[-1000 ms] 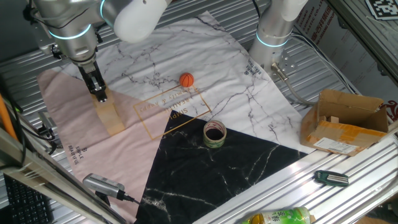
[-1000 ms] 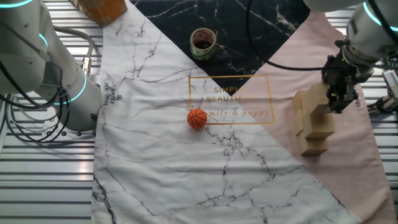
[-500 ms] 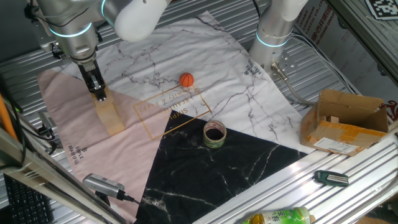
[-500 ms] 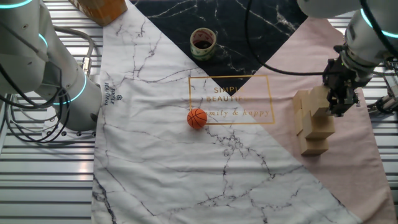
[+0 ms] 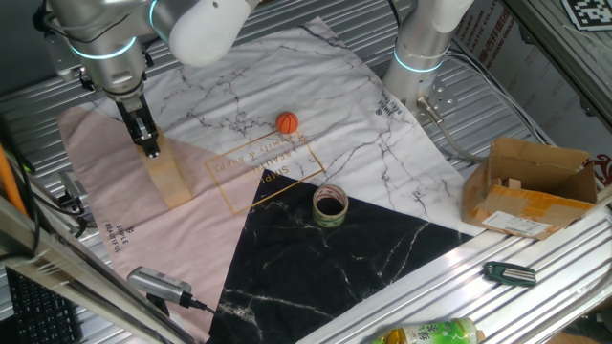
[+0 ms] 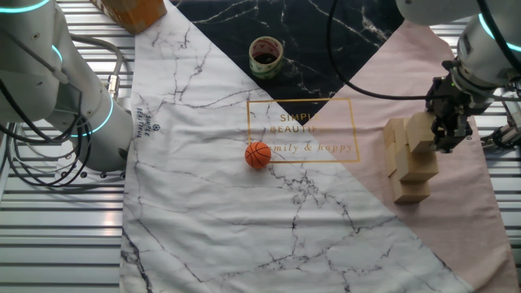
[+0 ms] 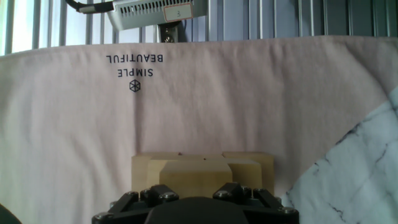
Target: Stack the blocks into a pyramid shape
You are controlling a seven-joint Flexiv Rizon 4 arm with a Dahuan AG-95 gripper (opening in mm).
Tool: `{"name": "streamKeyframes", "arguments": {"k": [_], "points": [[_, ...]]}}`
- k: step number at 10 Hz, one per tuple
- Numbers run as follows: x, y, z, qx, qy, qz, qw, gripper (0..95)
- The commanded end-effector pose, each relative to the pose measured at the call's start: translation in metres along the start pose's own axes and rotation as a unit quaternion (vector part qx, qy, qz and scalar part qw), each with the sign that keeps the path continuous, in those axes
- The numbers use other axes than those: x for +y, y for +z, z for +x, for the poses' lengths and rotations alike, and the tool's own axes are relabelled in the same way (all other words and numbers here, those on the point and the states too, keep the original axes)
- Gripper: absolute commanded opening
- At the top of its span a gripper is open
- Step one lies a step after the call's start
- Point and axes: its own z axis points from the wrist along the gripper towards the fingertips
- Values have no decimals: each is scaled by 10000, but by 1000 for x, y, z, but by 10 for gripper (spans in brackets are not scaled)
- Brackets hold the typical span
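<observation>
tool [image 7: 198,208] fingertips cut off by frame edge, lower blocks [image 7: 249,167] partly hidden

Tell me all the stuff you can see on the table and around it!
Wooden blocks: a stacked pile, light tan, on the pink part of the cloth; the exact number cannot be counted here.
Ball: one, orange, on the white marble part of the cloth by the gold lettering.
Tape roll: one, greenish with a dark middle, on the black part of the cloth.
Cloth: one, in pink, white marble and black patches, covering the table.
Cardboard box: one, brown, open, at the table's edge.
Bottle: one, green and yellow, lying on the metal frame.
Dark small tool: one, black, on the frame near the box.
Gripper: one, black, at the top block of the pile; open or shut cannot be told.
</observation>
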Motion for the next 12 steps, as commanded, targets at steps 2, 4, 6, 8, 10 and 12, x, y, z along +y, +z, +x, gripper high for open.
{"name": "streamKeyframes", "arguments": {"k": [2,4,6,8,10,12], "points": [[0,0,0,14,16,-27,10000,0],[0,1,0,20,13,-31,10000,0],[-1,1,1,33,0,-31,10000,0],[-2,1,1,20,2,-49,10000,0],[-2,2,2,17,-10,-51,10000,0],[-3,3,3,6,-16,-61,10000,0]]}}
